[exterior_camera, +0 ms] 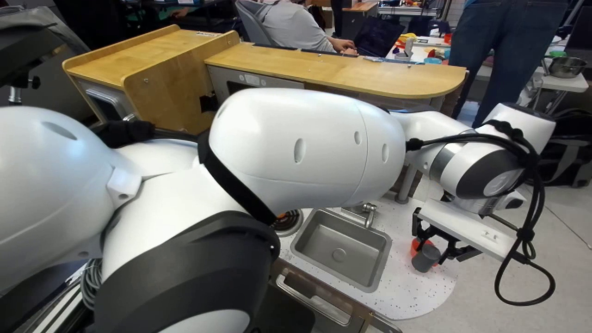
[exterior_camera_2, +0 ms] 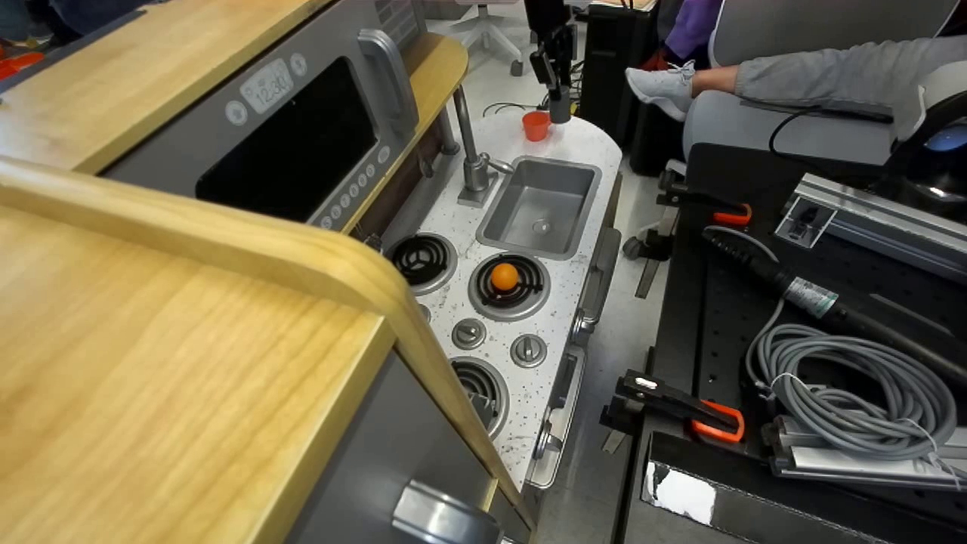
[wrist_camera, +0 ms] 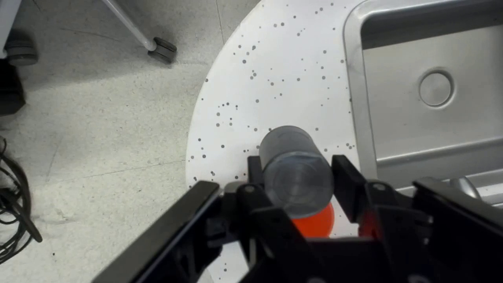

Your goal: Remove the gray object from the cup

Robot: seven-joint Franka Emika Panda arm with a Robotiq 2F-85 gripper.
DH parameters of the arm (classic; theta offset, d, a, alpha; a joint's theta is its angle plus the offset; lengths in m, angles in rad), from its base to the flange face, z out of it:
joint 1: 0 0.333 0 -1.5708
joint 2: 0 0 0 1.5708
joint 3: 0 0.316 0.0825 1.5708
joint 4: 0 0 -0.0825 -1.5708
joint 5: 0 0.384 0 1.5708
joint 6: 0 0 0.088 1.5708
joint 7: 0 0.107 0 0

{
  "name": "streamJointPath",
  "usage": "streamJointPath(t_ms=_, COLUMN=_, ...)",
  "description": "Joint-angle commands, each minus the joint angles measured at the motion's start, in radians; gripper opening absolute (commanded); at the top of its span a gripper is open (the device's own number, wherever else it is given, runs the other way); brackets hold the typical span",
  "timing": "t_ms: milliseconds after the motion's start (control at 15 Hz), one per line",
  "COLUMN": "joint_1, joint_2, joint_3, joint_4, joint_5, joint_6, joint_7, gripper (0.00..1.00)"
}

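Observation:
The gray object (exterior_camera: 425, 258) is a short gray cylinder, outside the cup. It also shows in an exterior view (exterior_camera_2: 560, 107) and in the wrist view (wrist_camera: 296, 182). My gripper (wrist_camera: 298, 169) has a finger against each side of it and holds it. The gripper also shows in an exterior view (exterior_camera_2: 557, 85). The red cup (exterior_camera_2: 536, 127) stands upright on the white counter, beside the gray object. In the wrist view the cup (wrist_camera: 317, 225) is partly hidden behind the gray object and fingers. The gray object's lower end does not touch the counter.
The sink basin (exterior_camera_2: 540, 208) with its faucet (exterior_camera_2: 477, 172) lies beside the cup. The rounded end of the speckled counter (wrist_camera: 243, 102) drops to the floor. An orange ball (exterior_camera_2: 505, 276) sits on a burner. A wooden shelf (exterior_camera: 337, 69) stands above the counter's back side.

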Motion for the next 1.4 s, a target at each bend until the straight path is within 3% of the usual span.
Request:
streamJointPath(t_ms=0, joint_1=0.002, joint_2=0.001, joint_3=-0.004, joint_4=-0.061, joint_5=-0.032, joint_6=0.095, joint_7=-0.018, gripper=0.22)
streamJointPath(t_ms=600, joint_1=0.013, joint_2=-0.032, joint_3=-0.008, joint_4=-0.197, joint_5=-0.037, joint_6=0.189, joint_7=-0.021, gripper=0.22)
streamJointPath(t_ms=667, joint_1=0.015, joint_2=-0.04, joint_3=-0.009, joint_4=-0.211, joint_5=-0.039, joint_6=0.194, joint_7=-0.024, gripper=0.29)
streamJointPath(t_ms=733, joint_1=0.016, joint_2=-0.046, joint_3=-0.01, joint_4=-0.221, joint_5=-0.04, joint_6=0.2, joint_7=-0.025, gripper=0.72)
streamJointPath(t_ms=800, joint_1=0.017, joint_2=-0.054, joint_3=-0.011, joint_4=-0.234, joint_5=-0.042, joint_6=0.21, joint_7=-0.026, gripper=0.73)
streamJointPath(t_ms=1067, joint_1=0.01, joint_2=-0.123, joint_3=-0.006, joint_4=-0.346, joint_5=-0.035, joint_6=0.274, joint_7=-0.047, gripper=0.99)
streamJointPath(t_ms=1333, joint_1=0.0, joint_2=-0.255, joint_3=-0.008, joint_4=-0.512, joint_5=-0.035, joint_6=0.314, joint_7=-0.089, gripper=1.0)
